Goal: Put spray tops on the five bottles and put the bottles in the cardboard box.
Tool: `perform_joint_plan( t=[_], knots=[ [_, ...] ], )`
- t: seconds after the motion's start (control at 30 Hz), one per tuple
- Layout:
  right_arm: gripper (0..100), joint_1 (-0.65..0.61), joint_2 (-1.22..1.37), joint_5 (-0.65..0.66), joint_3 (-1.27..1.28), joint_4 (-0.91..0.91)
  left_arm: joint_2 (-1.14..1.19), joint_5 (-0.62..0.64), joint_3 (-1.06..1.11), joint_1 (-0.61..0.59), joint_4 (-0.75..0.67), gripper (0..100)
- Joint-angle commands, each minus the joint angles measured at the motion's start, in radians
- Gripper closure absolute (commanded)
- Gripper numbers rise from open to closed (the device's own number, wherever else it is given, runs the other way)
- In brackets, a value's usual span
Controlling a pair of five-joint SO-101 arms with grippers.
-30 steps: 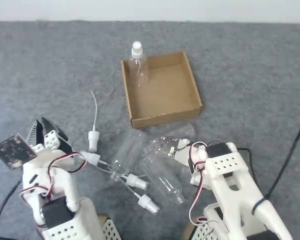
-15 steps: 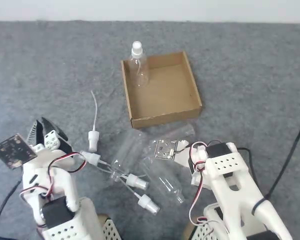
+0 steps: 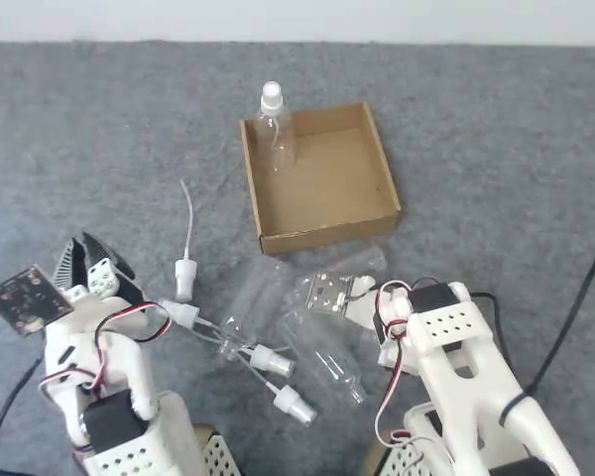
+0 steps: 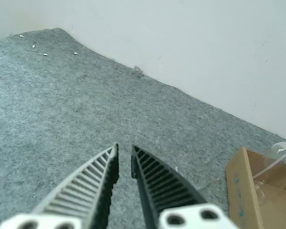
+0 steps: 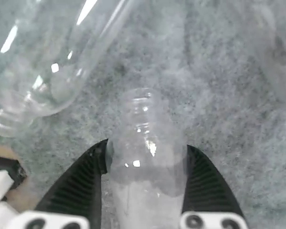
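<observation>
In the right wrist view my right gripper (image 5: 147, 149) is shut on a clear, uncapped bottle (image 5: 145, 129), one finger against each side below its threaded neck. From above, that gripper (image 3: 324, 291) sits low among several clear bottles (image 3: 255, 297) lying in front of the cardboard box (image 3: 377, 159). One bottle with a white spray top (image 3: 275, 129) stands in the box's far left corner. Several loose spray tops (image 3: 185, 270) lie on the carpet between the arms. My left gripper (image 3: 82, 245) is held up at the near left, shut and empty (image 4: 125, 153).
Grey carpet (image 3: 496, 149) covers the table. A second uncapped bottle (image 5: 47, 62) lies close beside the held one. A black cable (image 3: 575, 297) runs along the right side. A white wall (image 4: 190, 47) borders the carpet's far edge.
My right gripper has closed on the bottle. The left arm, the box and the spray tops have stayed where they were.
</observation>
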Motion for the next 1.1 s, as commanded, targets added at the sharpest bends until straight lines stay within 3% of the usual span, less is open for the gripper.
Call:
perform_joint_plan(
  t=[0.0, 0.23, 0.57, 0.9, 1.07],
  knots=[
    [92.3, 0.013, -0.041, -0.149, -0.115, 0.019, -0.015, -0.006, -0.007, -0.005, -0.026, 95],
    [92.3, 0.012, -0.041, -0.33, -0.267, 0.179, -0.015, -0.006, -0.007, -0.005, -0.026, 95],
    [92.3, 0.005, -0.042, -0.83, -0.456, 0.216, -0.015, -0.006, -0.007, -0.005, -0.026, 95],
    [98.0, -0.116, -0.042, -1.03, -0.563, 0.214, -0.015, -0.006, -0.007, -0.005, -0.026, 95],
    [97.5, -0.148, -0.044, -1.043, -0.56, 0.217, -0.015, -0.006, -0.007, -0.005, -0.026, 95]
  ],
)
